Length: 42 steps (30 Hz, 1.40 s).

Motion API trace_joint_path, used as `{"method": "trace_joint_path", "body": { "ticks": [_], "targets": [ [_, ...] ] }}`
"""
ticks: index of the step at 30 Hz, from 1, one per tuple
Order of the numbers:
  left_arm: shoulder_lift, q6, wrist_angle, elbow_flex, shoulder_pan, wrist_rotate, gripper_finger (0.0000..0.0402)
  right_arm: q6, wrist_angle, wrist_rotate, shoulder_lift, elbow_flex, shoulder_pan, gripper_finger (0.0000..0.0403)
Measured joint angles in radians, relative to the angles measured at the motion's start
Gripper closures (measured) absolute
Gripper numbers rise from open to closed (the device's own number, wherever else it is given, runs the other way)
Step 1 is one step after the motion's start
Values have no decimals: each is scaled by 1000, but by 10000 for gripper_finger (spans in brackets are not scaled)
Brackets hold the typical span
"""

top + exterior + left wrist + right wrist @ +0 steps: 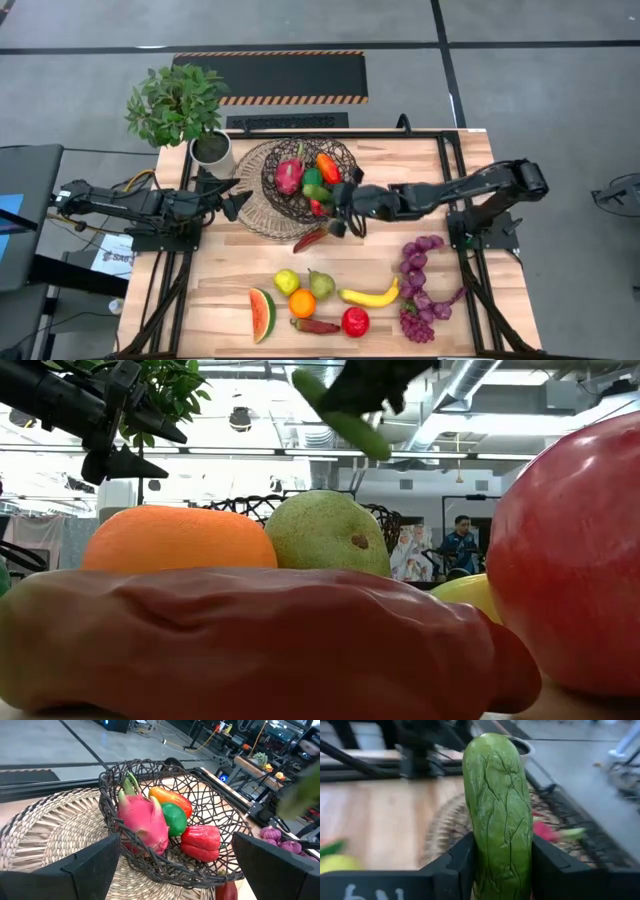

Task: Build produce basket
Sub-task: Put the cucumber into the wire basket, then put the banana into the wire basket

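The dark wire basket (300, 178) stands on a pale woven mat (258, 215) at the far middle of the table. It holds a pink dragon fruit (145, 820), an orange pepper (170, 800), a green pepper (174, 818) and a red pepper (201, 842). My right gripper (345, 215) hovers at the basket's near right rim, shut on a green cucumber (497, 810). In the low view the cucumber (340, 412) hangs high above the table. My left gripper (232, 197) waits open at the mat's left side, pointing at the basket. My right gripper pinches the cucumber's two long sides (485, 855) between its two fingers (457, 867), which lie across it. The fingers come from the table's right, slanting slightly down. The cucumber is lifted clear and tilted, one end sticking out past the fingers toward the basket.
On the near half of the table lie a watermelon slice (262, 313), a yellow fruit (287, 281), an orange (302, 302), a pear (321, 284), a banana (370, 296), a red apple (355, 321), a long red pepper (315, 325) and purple grapes (420, 290). A potted plant (180, 110) stands far left.
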Motion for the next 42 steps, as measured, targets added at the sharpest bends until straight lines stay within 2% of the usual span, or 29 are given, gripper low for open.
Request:
{"method": "trace_joint_path", "body": {
  "ticks": [3,8,15,29,36,42],
  "targets": [
    [0,0,-5,0,0,-2,34,-56,175,-55,53,1,-45,243],
    [0,0,-17,0,0,-18,34,-61,432,-195,171,2,-112,247],
    [0,-4,-18,0,0,-18,34,-44,629,-217,316,2,-158,237],
    [0,-15,-18,0,0,-14,34,-53,624,-218,481,96,-171,188],
    [0,11,-18,0,0,-8,34,-59,426,-213,476,110,-193,147],
    [0,11,-19,0,0,-9,34,-63,429,-211,431,109,-197,127]
  ]
}}
